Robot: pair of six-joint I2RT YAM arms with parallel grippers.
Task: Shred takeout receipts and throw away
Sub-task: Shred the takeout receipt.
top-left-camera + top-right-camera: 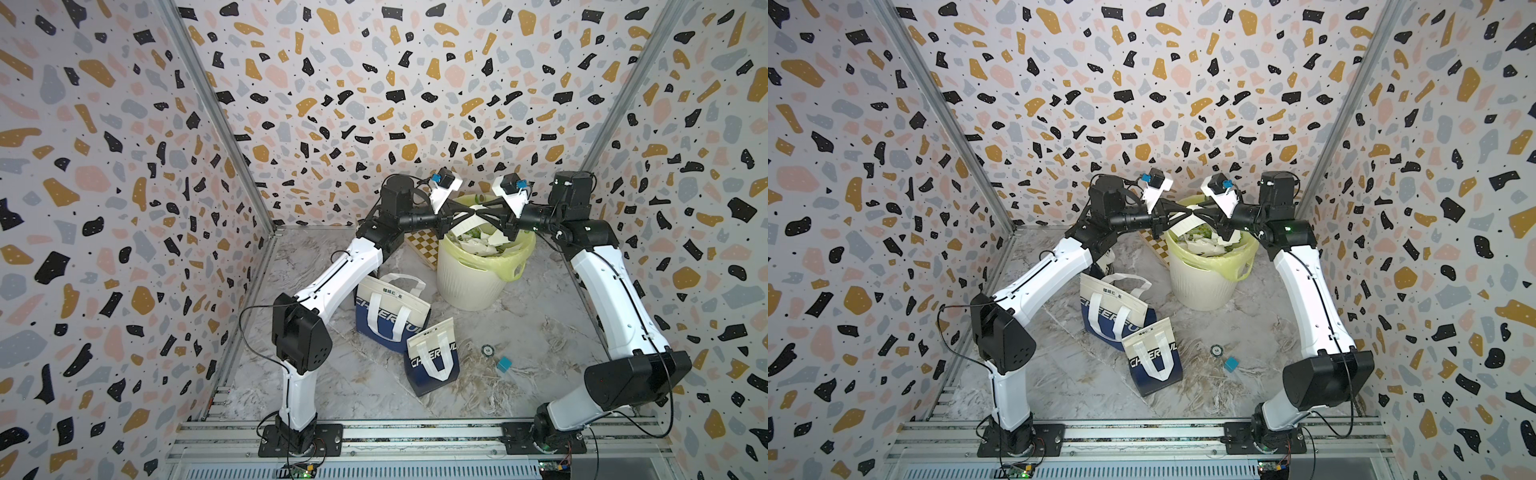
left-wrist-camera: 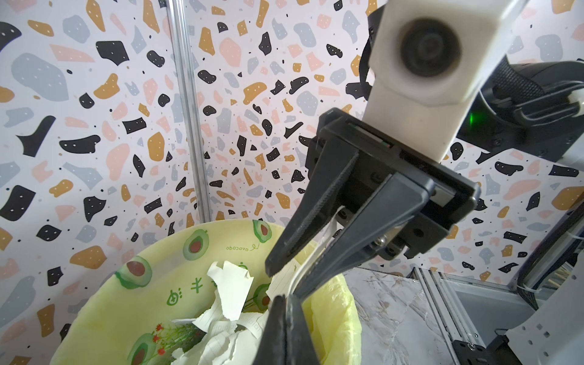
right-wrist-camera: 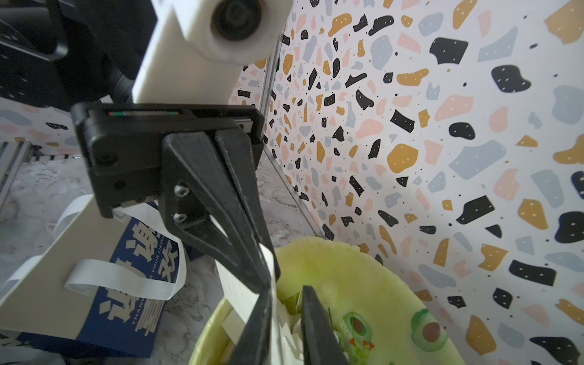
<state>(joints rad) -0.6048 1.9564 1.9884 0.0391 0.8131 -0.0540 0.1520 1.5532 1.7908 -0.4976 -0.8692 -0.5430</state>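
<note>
Dangling from left gripper (image 3: 269,282): lined off-white receipt strip (image 3: 240,284).

terrazzo-print walls (image 1: 104,166), grey marble floor (image 1: 519,332)

One receipt (image 3: 240,286) is a plain off-white sheet with faint printed lines. It hangs edge-down above the mouth of the bin (image 1: 465,286). Its upper part is pinched flat between the closed fingers of the left gripper (image 3: 268,272). A bowed stretch of it also runs through the narrow gap between the parted fingers of the right gripper (image 2: 289,281). In a top view it shows as a slanted white strip (image 1: 465,226). Torn scraps (image 2: 232,294), white and ragged-edged, lie crumpled in a loose heap inside the bin, on its yellow-green liner.
</note>
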